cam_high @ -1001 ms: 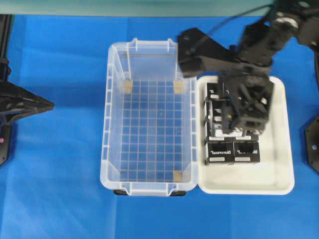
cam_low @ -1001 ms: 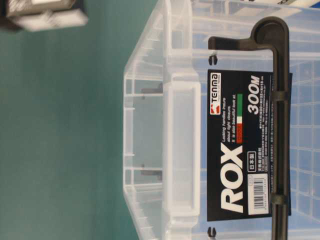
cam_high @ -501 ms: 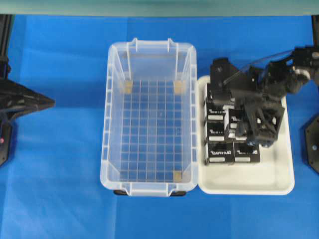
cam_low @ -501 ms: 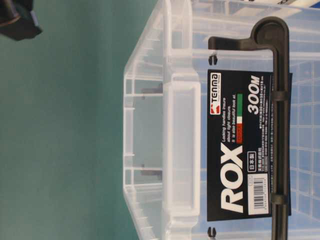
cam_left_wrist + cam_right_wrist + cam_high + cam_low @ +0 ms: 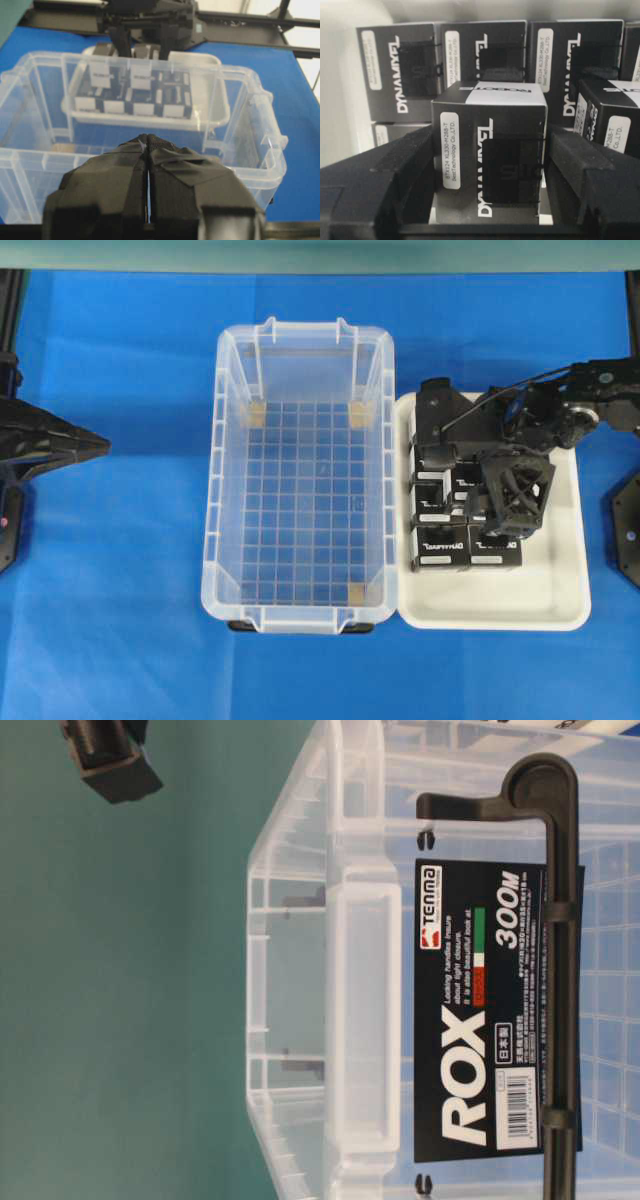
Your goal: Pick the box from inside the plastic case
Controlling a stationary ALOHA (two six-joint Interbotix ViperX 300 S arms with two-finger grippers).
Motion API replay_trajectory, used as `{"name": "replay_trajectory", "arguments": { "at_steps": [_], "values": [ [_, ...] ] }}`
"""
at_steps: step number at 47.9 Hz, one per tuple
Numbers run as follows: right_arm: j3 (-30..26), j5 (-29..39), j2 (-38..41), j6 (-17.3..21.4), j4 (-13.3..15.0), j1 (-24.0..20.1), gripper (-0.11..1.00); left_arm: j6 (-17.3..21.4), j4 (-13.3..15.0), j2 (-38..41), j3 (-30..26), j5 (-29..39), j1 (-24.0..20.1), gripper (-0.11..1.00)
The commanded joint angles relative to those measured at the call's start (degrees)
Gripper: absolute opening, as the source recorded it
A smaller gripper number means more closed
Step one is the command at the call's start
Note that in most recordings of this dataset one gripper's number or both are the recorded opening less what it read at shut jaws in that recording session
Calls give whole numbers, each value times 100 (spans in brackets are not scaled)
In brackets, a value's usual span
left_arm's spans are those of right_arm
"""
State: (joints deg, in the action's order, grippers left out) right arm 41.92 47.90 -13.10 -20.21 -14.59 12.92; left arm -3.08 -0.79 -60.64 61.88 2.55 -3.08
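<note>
1. The plastic case (image 5: 300,480) is clear, glossy plastic with a moulded grid floor.
2. The box (image 5: 490,155) is matt black card with a white paper label.
3. The tray (image 5: 560,590) looks smooth white plastic.
4. The worktop (image 5: 110,590) wears matt blue cloth.

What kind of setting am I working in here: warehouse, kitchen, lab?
Most likely a robotics lab bench set up for a sorting trial. A blue cloth covers the table, a clear plastic case and a white tray of identical black boxes sit side by side, and black metal framing stands behind.
</note>
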Motion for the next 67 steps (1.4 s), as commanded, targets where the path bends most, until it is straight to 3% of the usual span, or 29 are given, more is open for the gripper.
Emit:
{"name": "replay_trajectory", "arguments": {
  "at_steps": [1,27,33,36,55,67],
  "values": [
    [-18,-35,26,-18,9,-18,64,-9,-18,53,-123,-35,-9,-4],
    [-26,-9,0,88,-9,-26,63,-9,-18,35,-132,-35,-9,-4],
    [-53,-44,-70,149,0,-44,89,-18,-18,26,-141,-35,-9,-4],
    [-62,-123,-141,149,9,-70,96,-18,-26,35,-141,-35,-9,-4],
    [-211,-492,-1415,396,9,-88,93,-18,-26,53,-141,-35,-9,-4],
    [35,-1230,-2364,413,9,-105,93,-9,-26,53,-123,-35,-44,-4]
  ]
}}
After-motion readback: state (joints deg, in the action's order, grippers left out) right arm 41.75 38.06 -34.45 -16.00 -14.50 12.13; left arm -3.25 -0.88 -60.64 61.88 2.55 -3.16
